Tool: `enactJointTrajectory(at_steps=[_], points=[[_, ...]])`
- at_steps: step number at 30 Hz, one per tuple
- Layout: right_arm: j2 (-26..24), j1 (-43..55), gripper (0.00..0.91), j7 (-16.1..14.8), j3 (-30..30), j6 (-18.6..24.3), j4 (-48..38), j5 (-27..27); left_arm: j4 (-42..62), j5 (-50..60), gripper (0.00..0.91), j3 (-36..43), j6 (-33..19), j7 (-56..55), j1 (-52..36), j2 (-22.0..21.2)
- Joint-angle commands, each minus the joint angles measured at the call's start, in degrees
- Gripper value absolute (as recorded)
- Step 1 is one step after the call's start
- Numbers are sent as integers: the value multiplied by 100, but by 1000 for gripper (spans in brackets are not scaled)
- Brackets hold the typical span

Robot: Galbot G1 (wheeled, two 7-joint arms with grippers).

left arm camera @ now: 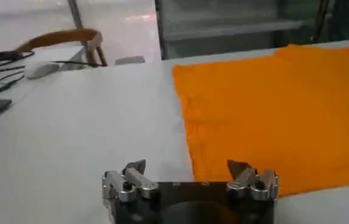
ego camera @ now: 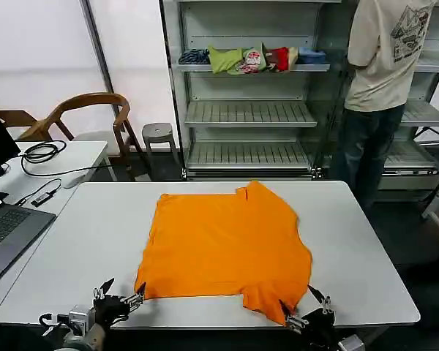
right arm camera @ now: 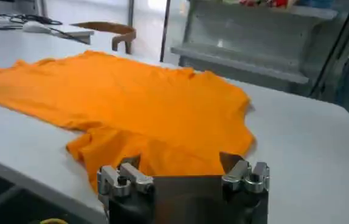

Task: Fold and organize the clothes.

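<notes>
One orange T-shirt (ego camera: 223, 245), short-sleeved, lies spread flat near the middle of the white table (ego camera: 366, 241), plain side up; no lettering shows on the visible face. Orientation: one sleeve points toward the shelving at the far edge, the other sleeve (ego camera: 267, 300) droops toward the near edge on the robot's right, so the garment lies sideways to the robot. Two grippers are at the near table edge. Left gripper (ego camera: 121, 296): fingers spread wide, empty, poised just beside the shirt's near left corner; the left wrist view puts one fingertip (left arm camera: 238, 167) over the orange hem (left arm camera: 320, 182) and the other over bare table. Right gripper (ego camera: 301, 303): fingers likewise spread wide, empty, set just at the near sleeve, which the right wrist view shows bunched slightly in front of it (right arm camera: 110, 152). Step in hand, as judged: the approach to a first grasp, both arms lining up on the near edge before any fold is made; the shirt shows no fold yet, so the task stands at its start. Next move calls for: each gripper lowering onto cloth and pinching a single layer at corner and sleeve, both lifting together to carry the near edge across. Other items: folded multicoloured garments (ego camera: 252, 58) on a shelf behind; laptop (ego camera: 7, 238) and cables (ego camera: 40, 152) on a side desk.
</notes>
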Motion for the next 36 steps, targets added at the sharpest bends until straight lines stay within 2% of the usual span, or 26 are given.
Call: enactJointTrajectory(at_steps=[1, 19, 20, 21, 22, 23, 36], points=[[-18, -156, 907, -33, 9, -14, 34, -8, -6, -72, 907, 28, 148, -68, 104, -27], [-39, -204, 907, 162, -189, -2, -49, -77, 218, -66, 907, 95, 144, -43, 39, -105], [-40, -211, 907, 183, -201, -4, -63, -77, 218, -65, 786, 97, 144, -46, 35, -116], [-39, -215, 272, 225, -219, -7, -76, -80, 216, -61, 464, 97, 145, -48, 35, -123], [-37, -214, 272, 237, -228, -10, -83, -79, 219, -50, 40, 98, 145, -48, 36, -128], [-35, -218, 0, 239, -240, -18, -89, -71, 220, -38, 20, 98, 144, -43, 44, -132], [-95, -170, 0, 258, -329, -57, -83, 281, 135, -41, 20, 172, 93, -6, 94, -199]])
